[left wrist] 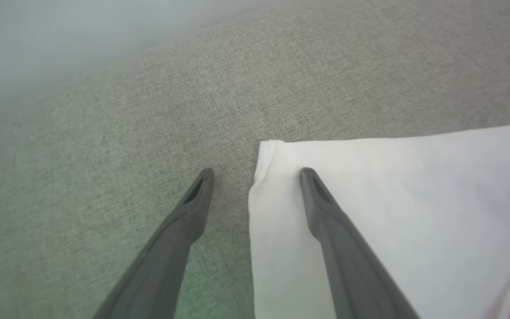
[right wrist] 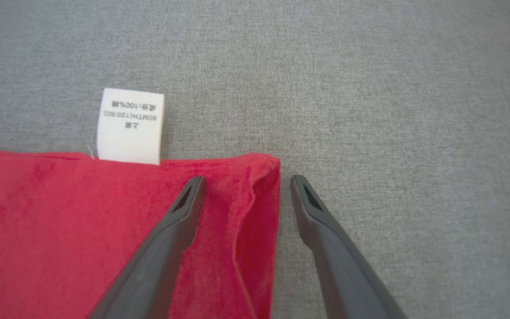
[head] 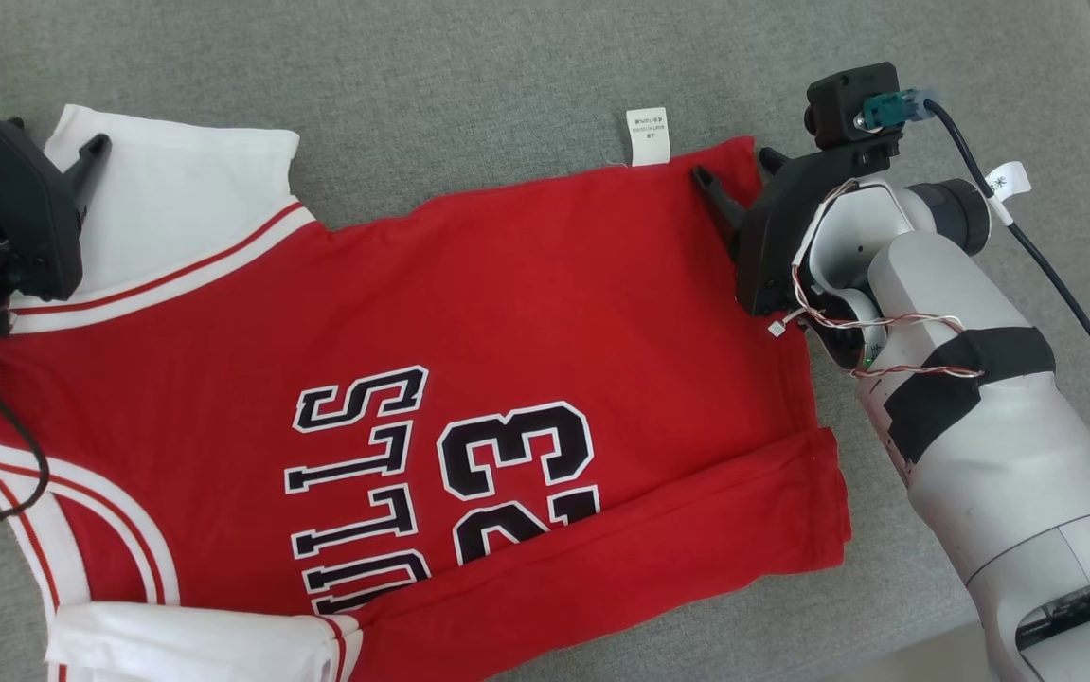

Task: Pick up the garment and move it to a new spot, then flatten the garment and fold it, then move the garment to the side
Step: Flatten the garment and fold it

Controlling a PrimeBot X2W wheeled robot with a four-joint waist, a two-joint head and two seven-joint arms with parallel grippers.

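My left tool (left wrist: 257,173) is spread wide, straddling the white sleeve corner (left wrist: 277,153) of the red basketball-jersey garment (head: 526,284) lying on the grey woven fabric surface (head: 469,76). My right tool (right wrist: 246,179), also released, straddles its red hem corner (right wrist: 266,166).

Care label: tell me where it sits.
In the head view the care label pokes from the jersey at its top edge, just left of the right gripper.

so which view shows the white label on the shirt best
The right wrist view: the label is large there, its print nearly readable, sticking out past the shirt edge. The head view has it small, print illegible. The left wrist view faces the white sleeve.
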